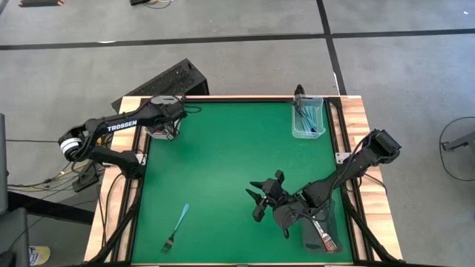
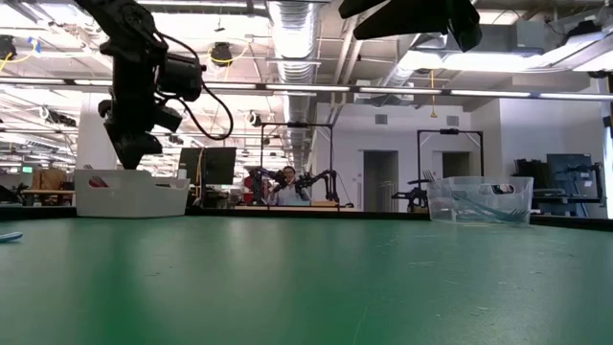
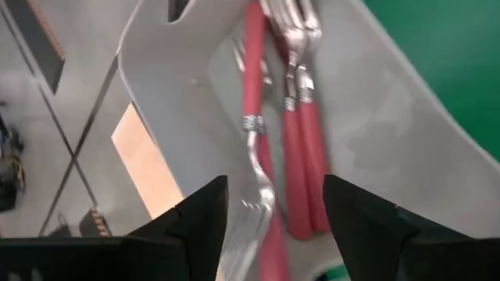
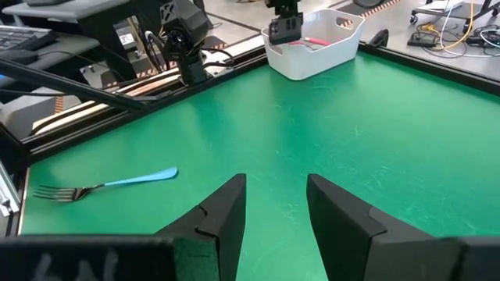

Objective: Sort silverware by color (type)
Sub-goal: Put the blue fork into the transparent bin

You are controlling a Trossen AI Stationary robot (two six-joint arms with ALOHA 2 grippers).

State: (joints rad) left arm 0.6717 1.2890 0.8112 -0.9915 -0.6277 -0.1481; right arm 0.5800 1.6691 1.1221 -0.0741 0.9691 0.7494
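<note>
Green felt covers the whole table, with a big workshop room behind it; out on that felt lies just one loose piece, a light-blue-handled fork with metal tines, near the front-left corner and well apart from everything else; nothing is touching it.

Rest of the silverware already looks binned; the pink-red-handled forks lie side by side in the white plastic bin at the back-left corner; a few dark-blue-handled pieces sit in the clear plastic bin at the back right; another clear tray at the front right holds what looks like orange-handled cutlery, half hidden under the arm.

Left gripper hangs right over the white bin, fingers spread apart with nothing between them; the red forks sit below in the bin, not in its hold. Right gripper hovers over the middle-front of the table, also spread open and empty, facing the blue fork across the felt.

So I'd say it's nearly done; one fork left to pick up and drop in with the blues, which is a long haul to the back-right bin; the left arm seems the likelier one for that.
</note>
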